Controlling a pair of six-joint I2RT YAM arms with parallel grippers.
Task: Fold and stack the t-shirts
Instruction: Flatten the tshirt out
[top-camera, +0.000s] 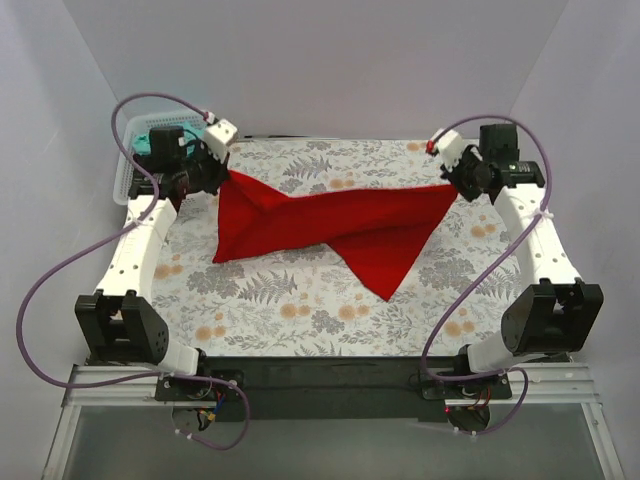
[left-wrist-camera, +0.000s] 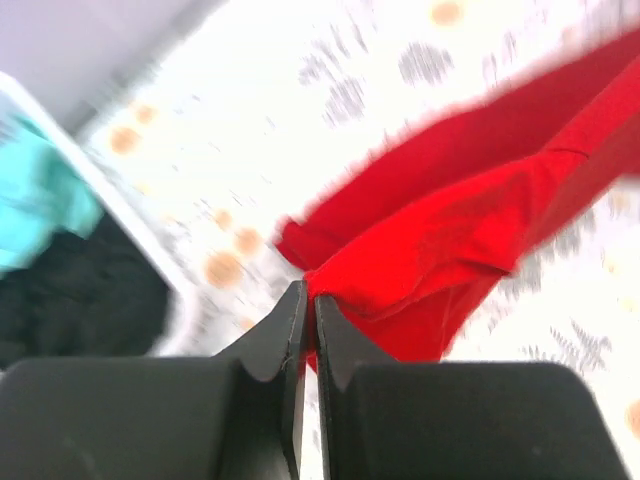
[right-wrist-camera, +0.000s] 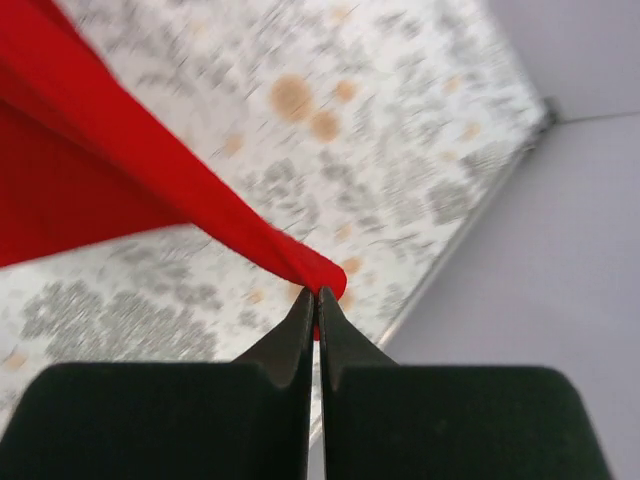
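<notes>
The red t-shirt (top-camera: 330, 225) is strung across the far half of the patterned table (top-camera: 300, 310). It's pinched at both ends and sagging in the middle, and a loose flap trails toward the near edge. This is light, limp cloth with no stiffness at all. It drapes, bunches and twists wherever nothing supports it, so I'd judge the sensible holds to be corners or hem edges, taken as a pair and kept taut.

The left gripper (left-wrist-camera: 308, 298) is closed, jaws held slightly apart by a bunched bit of red fabric caught at the tips. Whether that's sleeve or hem, the blurred wrist view doesn't let me say. On the other side, the right gripper (right-wrist-camera: 316, 298) is fully closed on a narrow rolled corner of the same shirt, lifted clear of the table.

In the far left corner sits the white basket (top-camera: 127, 180), with a teal t-shirt (left-wrist-camera: 35, 215) and a black t-shirt (left-wrist-camera: 80, 295) heaped inside, waiting their turn.
</notes>
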